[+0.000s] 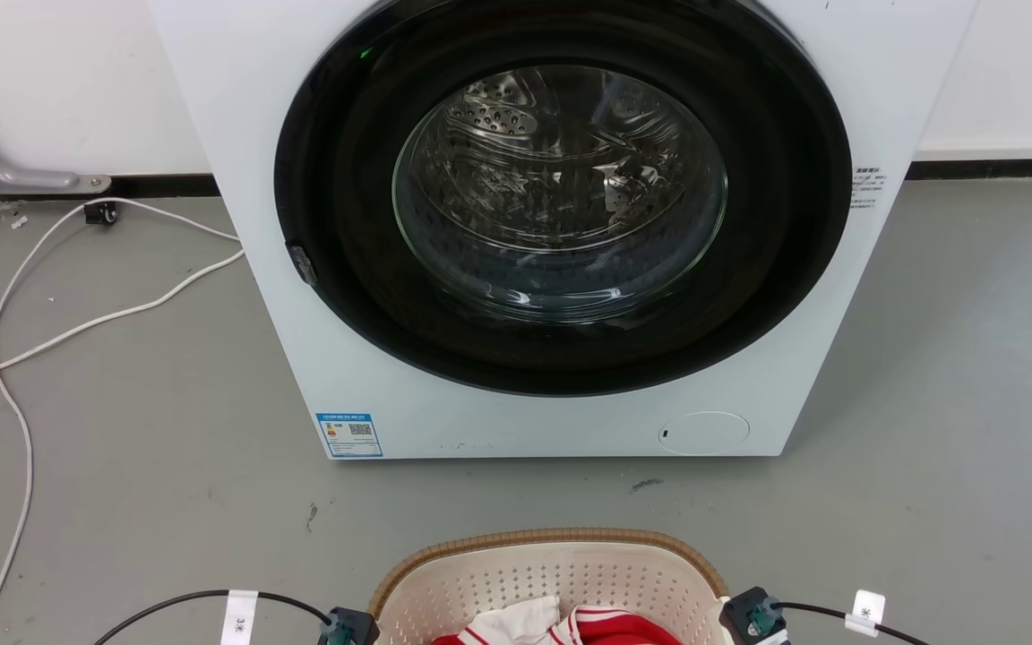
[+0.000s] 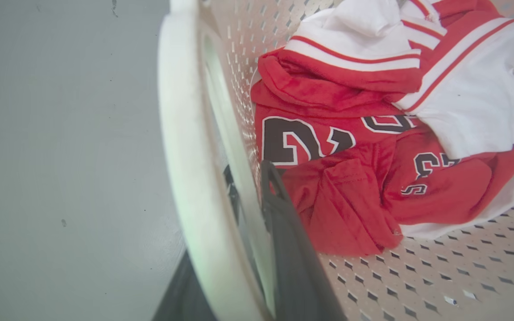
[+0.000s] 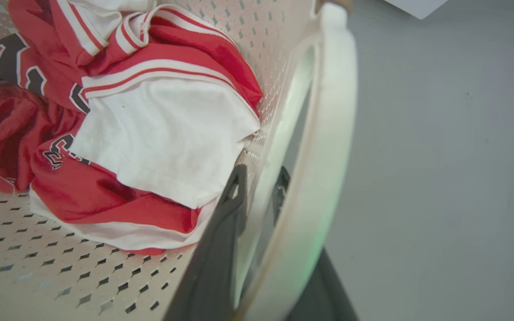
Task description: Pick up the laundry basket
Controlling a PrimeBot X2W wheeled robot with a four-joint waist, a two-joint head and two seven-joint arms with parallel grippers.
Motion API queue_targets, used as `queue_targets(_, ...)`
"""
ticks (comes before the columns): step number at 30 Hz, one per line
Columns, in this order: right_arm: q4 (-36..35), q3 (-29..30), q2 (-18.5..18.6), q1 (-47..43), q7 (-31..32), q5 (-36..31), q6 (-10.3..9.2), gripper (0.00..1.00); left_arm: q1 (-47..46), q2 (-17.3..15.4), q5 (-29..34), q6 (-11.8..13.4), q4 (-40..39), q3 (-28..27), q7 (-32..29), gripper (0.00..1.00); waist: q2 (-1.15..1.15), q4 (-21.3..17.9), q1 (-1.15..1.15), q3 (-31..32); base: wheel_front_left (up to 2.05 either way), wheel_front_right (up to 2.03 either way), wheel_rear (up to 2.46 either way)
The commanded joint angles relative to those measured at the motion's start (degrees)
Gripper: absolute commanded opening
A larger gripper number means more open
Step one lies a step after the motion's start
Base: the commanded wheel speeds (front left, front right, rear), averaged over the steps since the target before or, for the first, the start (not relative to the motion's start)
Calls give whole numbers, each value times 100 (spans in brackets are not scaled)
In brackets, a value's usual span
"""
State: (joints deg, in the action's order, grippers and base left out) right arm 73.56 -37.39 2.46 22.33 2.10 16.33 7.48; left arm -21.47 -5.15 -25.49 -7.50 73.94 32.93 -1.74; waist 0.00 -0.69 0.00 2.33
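Looks like the grab is sorted and the lift comes next. Low centre in the left wrist view, the left gripper (image 2: 249, 176) has its fingers (image 2: 283, 232) almost together. They pinch the perforated wall of the laundry basket (image 2: 417, 276), one finger inside beside the red and white jerseys (image 2: 350, 178) and the other outside under the white side handle (image 2: 181, 133).

The right gripper (image 3: 260, 178) does the same on the opposite side. Its fingers (image 3: 221, 232) are narrowly spread and clamped on the wall just inside that handle.

My guess is both arms need to rise together and level, since a thin plastic wall could flex or slip out of a pinch like that.

In the head view the basket sits bottom centre, and I can't tell if it's off the floor (image 1: 122, 448) yet. Further up the frame, past a strip of bare floor, is the washing machine (image 1: 480, 421), door shut.
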Motion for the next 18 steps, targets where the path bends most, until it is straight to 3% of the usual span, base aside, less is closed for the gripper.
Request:
queue_targets(1, 51, -79, 177, -50, 49, -24, 2, 0, -106, -168, -18, 9, -23, 34, 90, 0, 0, 2, 0, -3, 0, 0, 0)
queue_targets(18, 54, -156, 188, -67, 62, 51, 2, 0, -122, -196, -141, 10, -22, 145, 99, 0, 0, 1, 0, -8, 0, 0, 0)
